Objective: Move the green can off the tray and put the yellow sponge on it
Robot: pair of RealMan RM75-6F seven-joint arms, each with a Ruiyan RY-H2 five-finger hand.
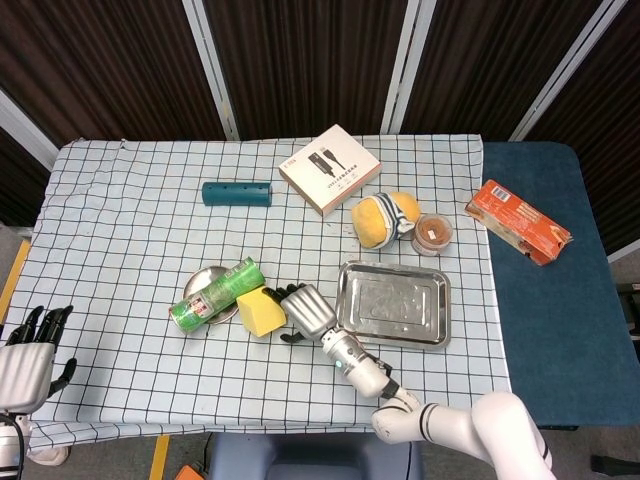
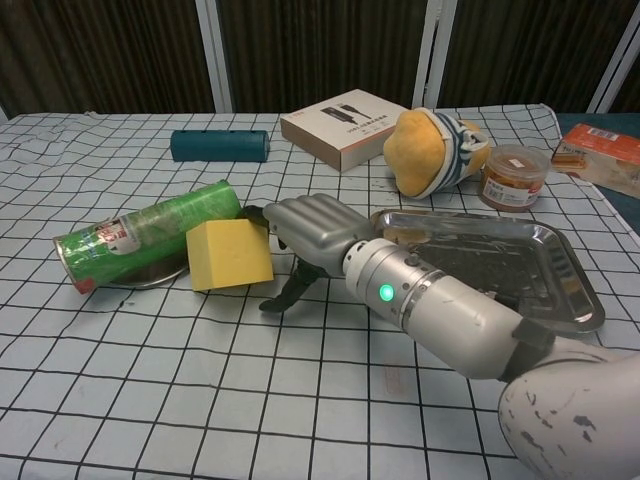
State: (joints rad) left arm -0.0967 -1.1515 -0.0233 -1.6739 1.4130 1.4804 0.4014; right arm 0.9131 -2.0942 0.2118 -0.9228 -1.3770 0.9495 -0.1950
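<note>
Cloth, white with a dark check, covers the table under my hands, and a blue mat lies along its far right edge. Dark panels with pale metal posts close off the room behind.

My right hand rests low over the cloth, its fingers held together and reaching toward the yellow sponge; the fingertips sit against the sponge's far side, but I cannot tell whether they grip it or only touch it. The thumb points down to the cloth.

Just beyond the sponge, on the side away from my right palm, the green can lies on its side, partly over a small round metal dish. The steel tray sits just to the right of my right wrist, bare.

Farther out from my fingers lie a teal cylinder, a white box, a yellow plush toy and a small lidded tub. An orange packet lies on the mat.

My left hand hangs off the table's near left corner, fingers apart, holding nothing.
</note>
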